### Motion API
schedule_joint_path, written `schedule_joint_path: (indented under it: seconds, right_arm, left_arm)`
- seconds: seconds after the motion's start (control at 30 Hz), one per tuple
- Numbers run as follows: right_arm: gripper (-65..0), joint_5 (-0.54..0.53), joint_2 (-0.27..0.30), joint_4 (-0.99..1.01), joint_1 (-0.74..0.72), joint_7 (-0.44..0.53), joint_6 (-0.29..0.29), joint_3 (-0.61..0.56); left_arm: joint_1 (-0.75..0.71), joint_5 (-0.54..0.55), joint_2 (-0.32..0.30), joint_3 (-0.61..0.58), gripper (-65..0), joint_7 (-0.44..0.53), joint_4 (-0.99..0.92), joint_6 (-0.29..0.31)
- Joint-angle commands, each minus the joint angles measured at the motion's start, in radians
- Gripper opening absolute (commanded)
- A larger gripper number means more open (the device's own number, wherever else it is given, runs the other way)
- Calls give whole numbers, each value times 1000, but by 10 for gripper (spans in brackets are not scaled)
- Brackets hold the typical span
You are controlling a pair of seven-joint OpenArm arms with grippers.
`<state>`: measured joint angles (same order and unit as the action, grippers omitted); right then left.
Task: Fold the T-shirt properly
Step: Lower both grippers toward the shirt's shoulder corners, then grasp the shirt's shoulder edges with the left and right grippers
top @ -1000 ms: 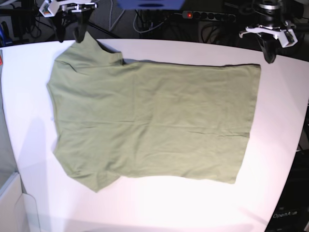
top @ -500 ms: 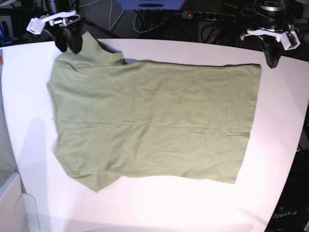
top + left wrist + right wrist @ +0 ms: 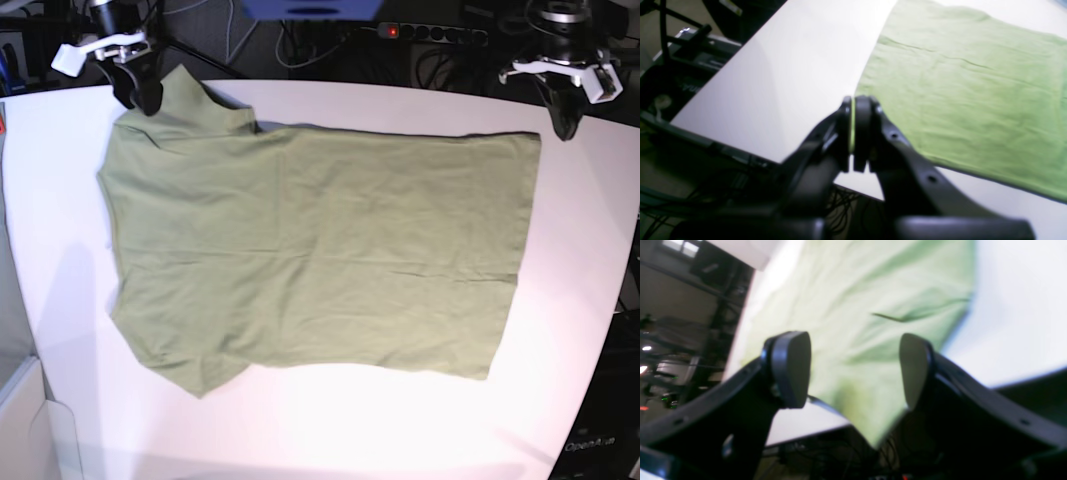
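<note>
The olive-green T-shirt [image 3: 310,250] lies spread flat on the white table [image 3: 570,290], neck end at the left and hem at the right. My right gripper [image 3: 137,95] hovers at the back left sleeve [image 3: 185,95], open. In the right wrist view its pads [image 3: 791,368] stand wide apart over the sleeve cloth [image 3: 857,340], with nothing held. My left gripper [image 3: 562,120] hangs at the back right, just off the hem corner. Seen from the left wrist, that gripper [image 3: 852,103] is shut and empty, with the T-shirt [image 3: 967,100] to its right.
The table's back edge [image 3: 400,88] runs just behind both grippers, with cables and a power strip [image 3: 430,32] beyond it. A pale bin corner [image 3: 25,420] sits at the front left. Bare table shows in front of the shirt [image 3: 330,420].
My right gripper has shifted left and down toward the sleeve's left edge. The left gripper has barely moved, and the shirt lies as before.
</note>
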<state>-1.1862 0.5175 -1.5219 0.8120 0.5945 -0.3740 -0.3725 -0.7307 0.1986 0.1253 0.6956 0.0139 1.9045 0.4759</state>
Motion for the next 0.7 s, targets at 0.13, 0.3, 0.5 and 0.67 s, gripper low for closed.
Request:
schedule_joint_path:
  seconds: [0.13,0.3,0.5,0.67]
  right_arm:
    - [-235,-13,11,24,-7,18,-9,8]
    - [-235,-50,17,62,-24,18,-10,2]
    - [-235,-50,13,90,-30,17,-12,0]
    - [-235,-50,11,90,-29,14,-12,-1]
  left_arm:
    - [-11,8,-3,3,-639,28,14,5]
    - [-11,8,-3,3,-639,28,13,5]
    - [-11,8,-3,5,-639,28,11,5]
    - [-11,8,-2,5,-639,28,11,5]
